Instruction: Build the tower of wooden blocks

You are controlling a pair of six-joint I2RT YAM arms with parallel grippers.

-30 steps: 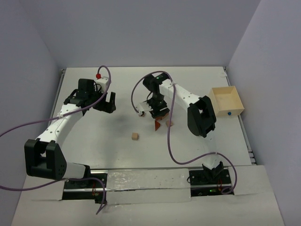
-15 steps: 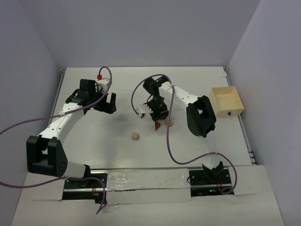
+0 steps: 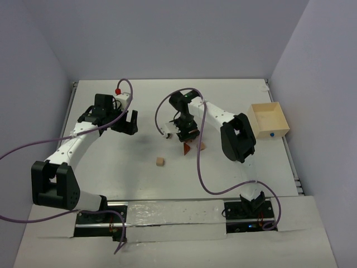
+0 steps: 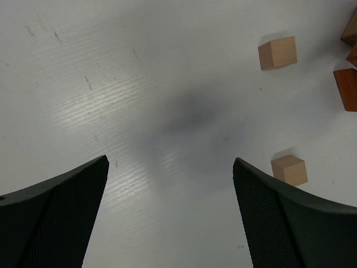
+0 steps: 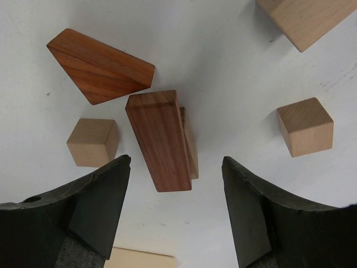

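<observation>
Right wrist view showed the tower [image 5: 160, 142], a reddish-brown column with a tan sliver behind it, apparently upright between my right gripper's [image 5: 175, 164] parted jaws. Neither finger touched it that I could see. Over the last second that gripper had dipped toward the blocks and come back up a little, its jaws wavering but never closing, and no block had shifted. I read that as a release or a check on the stack, not a fresh pick.

Around the column lay the reddish-brown wedge [image 5: 97, 66] and loose tan cubes [image 5: 305, 125], still to be stacked. From above, the group sat just right of the table's [image 3: 111, 173] middle, with a lone tan cube [image 3: 160, 161] closer to the near edge. My left gripper [image 4: 171, 161] hung spread wide and empty, toward the left edge.
</observation>
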